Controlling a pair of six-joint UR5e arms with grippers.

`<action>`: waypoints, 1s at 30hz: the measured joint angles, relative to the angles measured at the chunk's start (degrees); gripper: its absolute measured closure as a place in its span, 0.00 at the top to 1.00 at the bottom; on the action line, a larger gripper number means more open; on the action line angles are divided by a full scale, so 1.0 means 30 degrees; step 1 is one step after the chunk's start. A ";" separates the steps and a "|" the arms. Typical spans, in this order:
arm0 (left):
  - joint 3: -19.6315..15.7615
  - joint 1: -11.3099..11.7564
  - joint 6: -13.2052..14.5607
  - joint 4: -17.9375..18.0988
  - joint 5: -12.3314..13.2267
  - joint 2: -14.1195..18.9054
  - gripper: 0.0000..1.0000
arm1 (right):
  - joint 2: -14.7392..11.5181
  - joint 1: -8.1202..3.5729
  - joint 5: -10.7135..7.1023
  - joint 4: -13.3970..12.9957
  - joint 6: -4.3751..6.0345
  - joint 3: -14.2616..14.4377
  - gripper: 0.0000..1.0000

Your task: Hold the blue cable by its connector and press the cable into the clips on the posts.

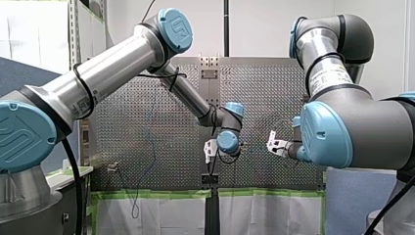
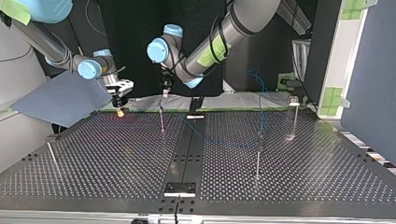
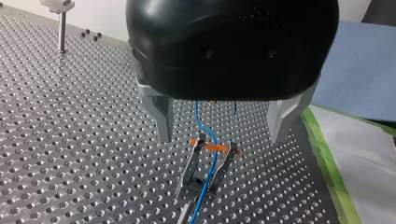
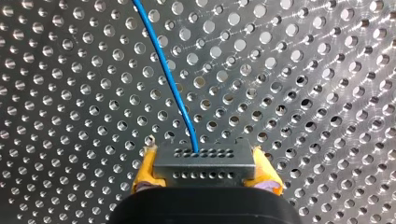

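At the top view's left, my right gripper pinches the grey connector between its yellow pads. The blue cable runs away from it over the worktop. Toward the middle, my left gripper hangs directly above the clip with its jaws spread, straddling the cable. The cable's long axis passes between the clip's prongs. It appears not fully seated, though the angle leaves this uncertain. My left arm is the nearer one for pressing.

Perforated table with clip posts
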 joint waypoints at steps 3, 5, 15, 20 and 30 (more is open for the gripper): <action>0.0000 -0.0003 0.0001 -0.0026 -0.0045 0.0000 1.00 | -0.0005 0.0002 -0.0001 0.0003 0.0002 -0.0002 0.00; -0.0001 -0.0006 0.0003 -0.0055 -0.0051 0.0009 1.00 | -0.0003 -0.0003 0.0000 0.0004 0.0000 0.0000 0.00; 0.0001 0.0004 -0.0028 -0.0048 0.0019 0.0000 1.00 | 0.0000 0.0008 0.0000 0.0006 -0.0030 -0.0001 0.00; 0.0001 0.0008 -0.0072 -0.0125 0.0076 0.0010 1.00 | -0.0001 0.0010 -0.0001 -0.0009 -0.0051 -0.0013 0.00; -0.0150 -0.0244 -0.0121 -0.0910 0.0291 0.0155 1.00 | -0.0006 -0.0036 -0.0028 0.0003 -0.0048 -0.0035 0.00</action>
